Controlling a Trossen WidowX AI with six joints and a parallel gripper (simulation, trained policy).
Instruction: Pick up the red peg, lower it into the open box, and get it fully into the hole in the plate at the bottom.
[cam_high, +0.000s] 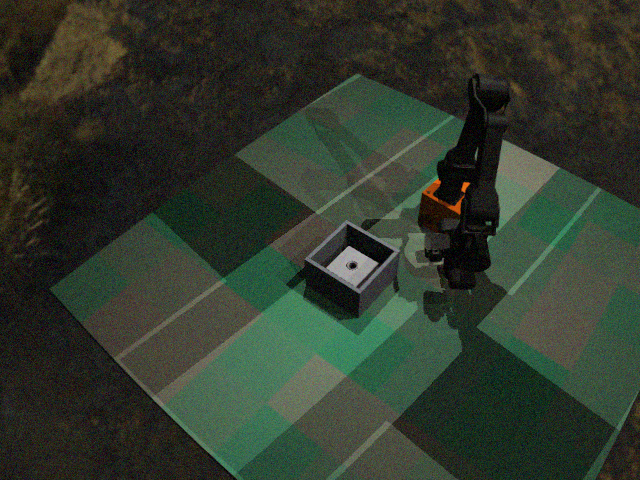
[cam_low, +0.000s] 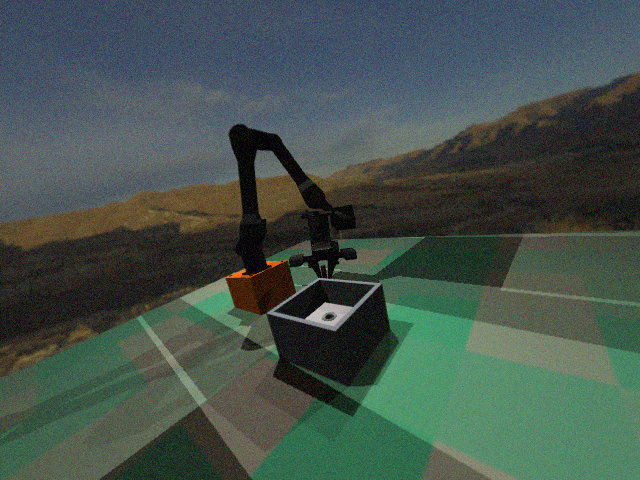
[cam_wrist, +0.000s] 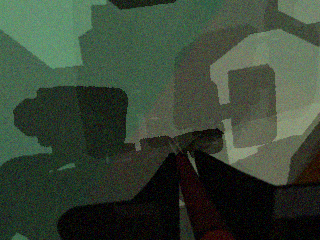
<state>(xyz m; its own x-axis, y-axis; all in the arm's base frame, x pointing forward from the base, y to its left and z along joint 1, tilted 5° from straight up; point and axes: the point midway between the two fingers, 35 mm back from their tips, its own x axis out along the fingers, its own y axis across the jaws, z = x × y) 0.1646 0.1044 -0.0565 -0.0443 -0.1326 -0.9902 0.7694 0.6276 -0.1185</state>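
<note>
Beside the open box (cam_high: 376, 277) (cam_low: 330, 343), on the side near the orange base block (cam_high: 439, 210) (cam_low: 260, 295), jaws (cam_low: 324, 273) point down, pinching the red peg (cam_low: 324, 270) (cam_wrist: 196, 197). Peg is outside the box, roughly upright in the exterior view; top view hides it. White plate (cam_high: 339, 265) (cam_low: 313, 314) lies at the box bottom, its round hole unfilled. Can't tell whether the peg touches the patchwork surface (cam_high: 232, 382) (cam_low: 516, 372).
</note>
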